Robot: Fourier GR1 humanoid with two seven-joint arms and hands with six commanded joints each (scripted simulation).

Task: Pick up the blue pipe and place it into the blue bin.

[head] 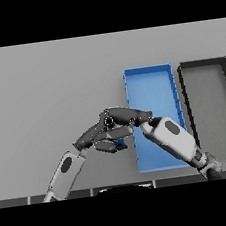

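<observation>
Near centre of grey table (47, 93): left hand (94, 136) low, fingers loosely extended, gripping nothing. Right hand (123, 117) just right of it, fingers curled over blue pipe (120, 142), of which only a sliver shows. Pipe likely light, rigid, smooth; you should clamp mid-length. Blue bin (148, 71) just right, black bin (203, 63) farther right.

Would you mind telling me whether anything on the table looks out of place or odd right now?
Both hands crowd one spot by the blue bin's left wall: the right hand reaches across it, over the left hand. Only a sliver of the blue pipe shows beneath them, outside the bin. The black bin sits squarely alongside.
</observation>
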